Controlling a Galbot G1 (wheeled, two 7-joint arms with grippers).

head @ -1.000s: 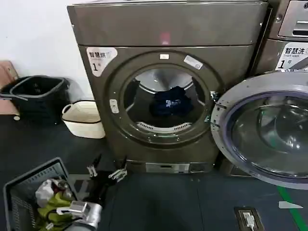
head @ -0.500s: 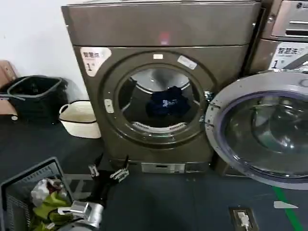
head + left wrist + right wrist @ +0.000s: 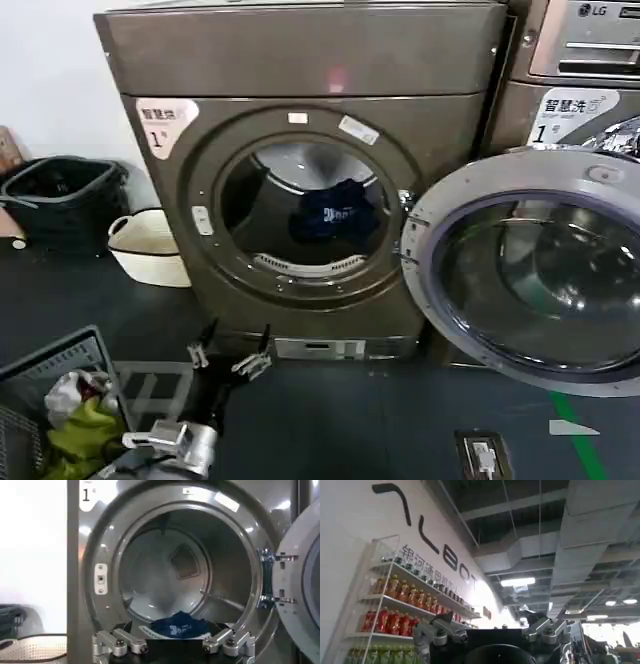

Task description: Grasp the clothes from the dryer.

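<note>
While the dryer (image 3: 300, 190) stood with its door (image 3: 525, 265) swung wide, the clothes (image 3: 335, 212) lay inside the drum. Low before the machine, the left gripper (image 3: 230, 357) hung with fingers spread, holding nothing. The right gripper (image 3: 492, 632) pointed ceilingward, fingers apart.

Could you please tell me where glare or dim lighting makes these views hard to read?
Head view: the glass door carries pale reflections, and the clothes sit dark in the shaded drum. Left wrist view: the wall beside the dryer is washed out white. Right wrist view: bright ceiling lamps flare.
</note>
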